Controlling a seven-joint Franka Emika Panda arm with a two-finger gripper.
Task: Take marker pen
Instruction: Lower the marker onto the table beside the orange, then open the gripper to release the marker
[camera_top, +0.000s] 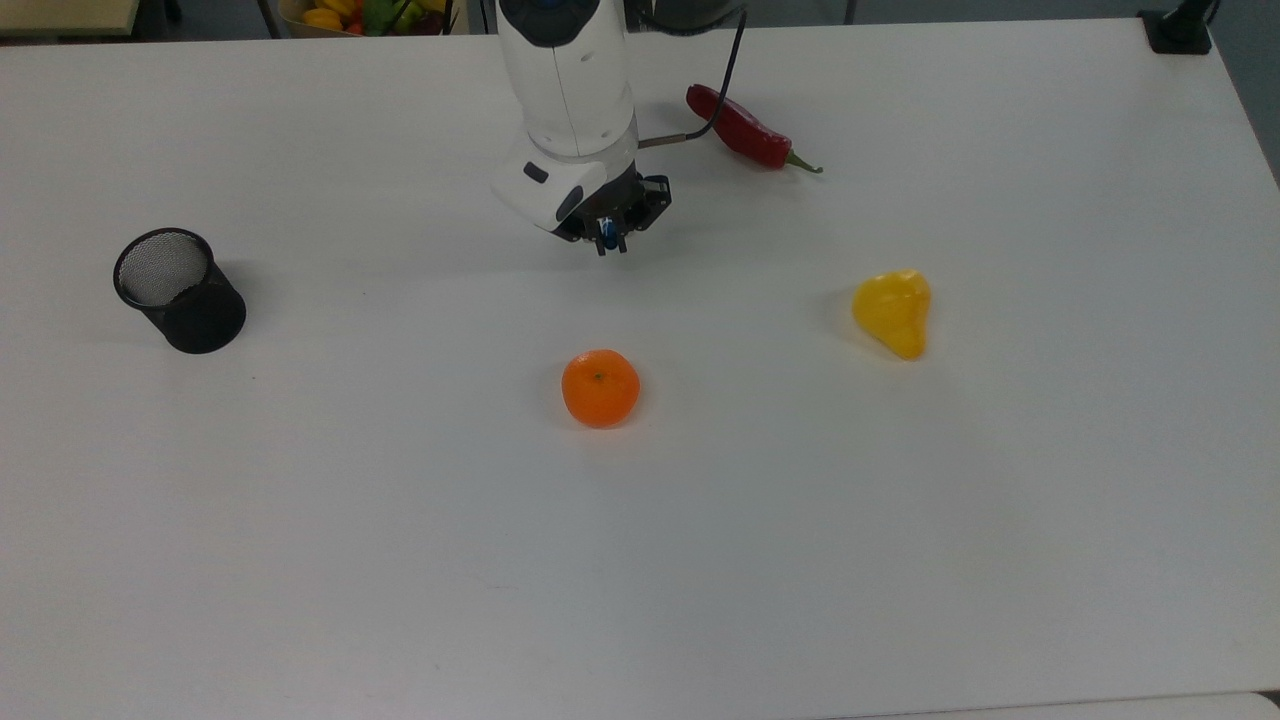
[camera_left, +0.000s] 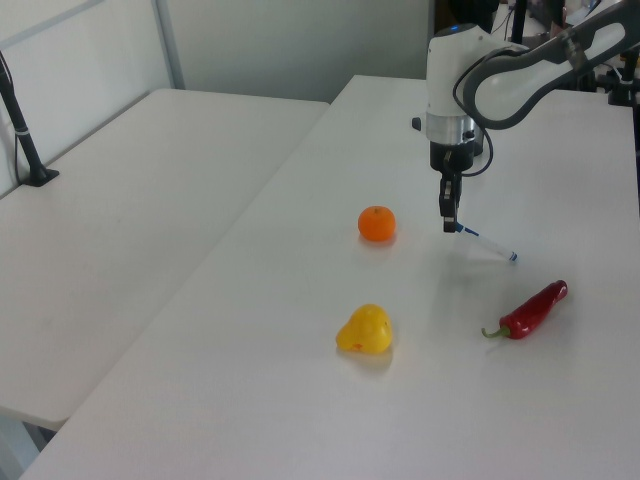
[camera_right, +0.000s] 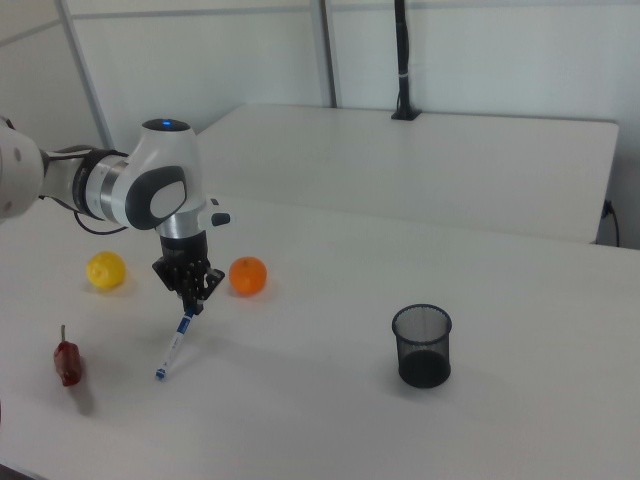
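Note:
My gripper (camera_top: 609, 240) (camera_left: 449, 222) (camera_right: 191, 303) is shut on the blue-capped end of the marker pen (camera_left: 487, 244) (camera_right: 175, 346). The pen's white barrel slants down from the fingers, its blue end tip low over the white table (camera_top: 300, 520). In the top view just the blue cap (camera_top: 607, 232) peeks out under the hand. The gripper hangs above the table between the orange and the red chilli.
An orange (camera_top: 600, 387) lies mid-table, a yellow pear-shaped fruit (camera_top: 893, 312) to the top view's right, a red chilli (camera_top: 745, 130) near the far edge. A black mesh cup (camera_top: 180, 290) stands at the top view's left. A fruit basket (camera_top: 350, 14) sits beyond the table.

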